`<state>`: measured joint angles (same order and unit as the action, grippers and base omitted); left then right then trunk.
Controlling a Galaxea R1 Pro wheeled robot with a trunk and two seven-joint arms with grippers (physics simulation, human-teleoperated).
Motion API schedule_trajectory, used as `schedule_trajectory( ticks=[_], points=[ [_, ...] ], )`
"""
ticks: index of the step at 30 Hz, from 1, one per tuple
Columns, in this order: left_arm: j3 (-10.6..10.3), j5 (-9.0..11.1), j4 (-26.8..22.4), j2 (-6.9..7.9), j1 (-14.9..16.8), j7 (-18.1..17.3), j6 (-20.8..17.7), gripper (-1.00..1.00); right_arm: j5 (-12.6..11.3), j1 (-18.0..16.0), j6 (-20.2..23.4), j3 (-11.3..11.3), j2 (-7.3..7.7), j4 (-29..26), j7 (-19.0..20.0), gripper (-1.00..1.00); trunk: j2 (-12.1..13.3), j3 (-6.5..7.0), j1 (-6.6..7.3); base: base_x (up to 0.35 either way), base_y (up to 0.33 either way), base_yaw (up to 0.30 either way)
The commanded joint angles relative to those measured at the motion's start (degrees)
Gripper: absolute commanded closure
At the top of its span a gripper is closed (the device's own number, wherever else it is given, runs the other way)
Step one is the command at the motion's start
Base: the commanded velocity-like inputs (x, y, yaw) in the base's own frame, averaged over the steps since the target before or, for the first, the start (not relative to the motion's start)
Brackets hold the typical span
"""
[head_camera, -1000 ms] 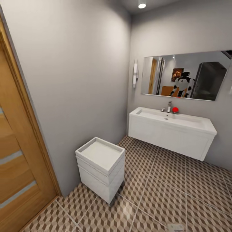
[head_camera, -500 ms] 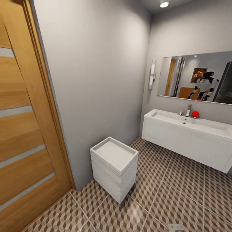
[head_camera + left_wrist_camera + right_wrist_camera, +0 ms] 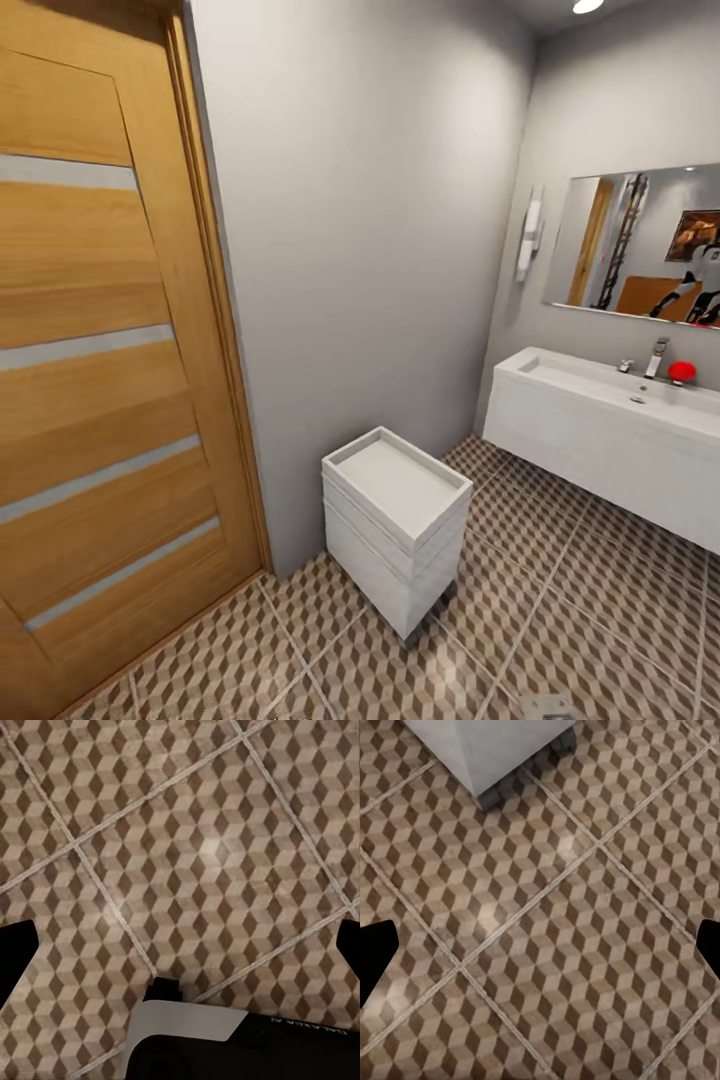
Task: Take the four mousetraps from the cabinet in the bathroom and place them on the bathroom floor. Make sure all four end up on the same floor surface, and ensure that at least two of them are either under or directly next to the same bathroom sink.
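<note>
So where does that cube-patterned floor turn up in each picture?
Head view: the floor covers the lower part, running beneath the sink and around the white drawer unit.
Left wrist view: floor lies across the picture, with pale grout lines crossing it.
Right wrist view: floor again, with the drawer unit's base at one edge.
Shared landmark: the drawer unit, in the head and right wrist views.

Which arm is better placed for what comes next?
Neither, probably: left tool and right tool both hang open over the floor, holding nothing. The right is nearer the white drawers.
</note>
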<state>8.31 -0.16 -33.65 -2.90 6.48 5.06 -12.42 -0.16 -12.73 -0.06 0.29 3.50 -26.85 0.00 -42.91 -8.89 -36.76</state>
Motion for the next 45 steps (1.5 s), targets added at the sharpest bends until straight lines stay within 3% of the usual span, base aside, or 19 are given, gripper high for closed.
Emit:
schedule_trajectory(
  ticks=[1,7,13,21,29,45],
  points=[
    [0.33,-0.01,-0.1,-0.02,0.05,0.07,-0.19,-1.0,-0.02,-0.03,0.01,0.06,0.02,-0.04,0.0,-1.0,0.34,0.1,0.21,0.0,0.0,0.3],
    [3.31,-0.03,-0.1,0.55,0.05,0.08,0.84,-1.0,-0.02,-0.01,0.05,0.2,0.02,-0.04,-0.03,-1.0,2.75,1.17,1.53,0.0,0.0,0.3],
    [6.53,-0.02,-0.08,2.17,0.04,-0.04,1.39,-1.0,-0.02,-0.01,0.06,0.21,0.02,-0.04,-0.48,-1.0,5.15,2.25,2.85,0.0,0.0,0.3],
    [9.01,-0.05,-0.02,3.99,0.04,-0.37,1.59,-1.0,-0.08,-0.02,-0.02,0.11,-0.19,0.0,-5.42,-1.0,8.36,3.69,4.6,0.0,0.0,0.3],
    [9.67,0.01,0.62,6.43,0.05,-0.64,2.95,-1.0,-0.2,-0.01,-1.22,0.06,-0.27,0.11,-6.01,-1.0,11.57,5.12,6.36,0.0,0.0,0.3],
    [9.76,-0.1,1.21,6.66,0.05,-0.3,5.11,-1.0,-0.19,-0.01,-1.78,0.14,-0.25,0.63,-6.06,-1.0,17.99,7.99,9.88,0.0,0.0,0.3]
  ],
)
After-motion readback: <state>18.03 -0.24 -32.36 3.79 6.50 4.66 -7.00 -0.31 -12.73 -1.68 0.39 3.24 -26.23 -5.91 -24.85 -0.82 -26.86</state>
